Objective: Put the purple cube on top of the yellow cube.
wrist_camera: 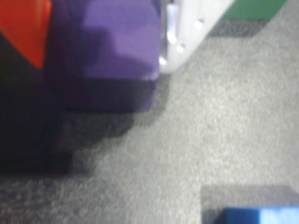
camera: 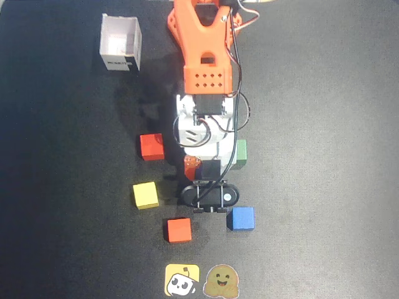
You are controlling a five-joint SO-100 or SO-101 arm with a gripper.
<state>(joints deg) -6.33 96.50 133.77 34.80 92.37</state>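
The purple cube fills the upper left of the wrist view, sitting between an orange finger at its 9 o'clock and a white finger at its 3 o'clock; both press against its sides, so the gripper is clamped on it. Whether the cube rests on the mat or hangs just above cannot be told, though a dark shadow lies right under it. In the overhead view the arm hides the cube entirely.

The yellow cube lies at about 8 o'clock from the wrist camera housing, near it but apart, with bare mat on all sides. A red cube sits at the yellow cube's 12 o'clock, an orange cube at its 5 o'clock. The blue cube is just beside the housing at 4 o'clock; its corner shows at the wrist view's lower edge. A green cube peeks out at the arm's 3 o'clock side. A white box stands well apart at 11 o'clock
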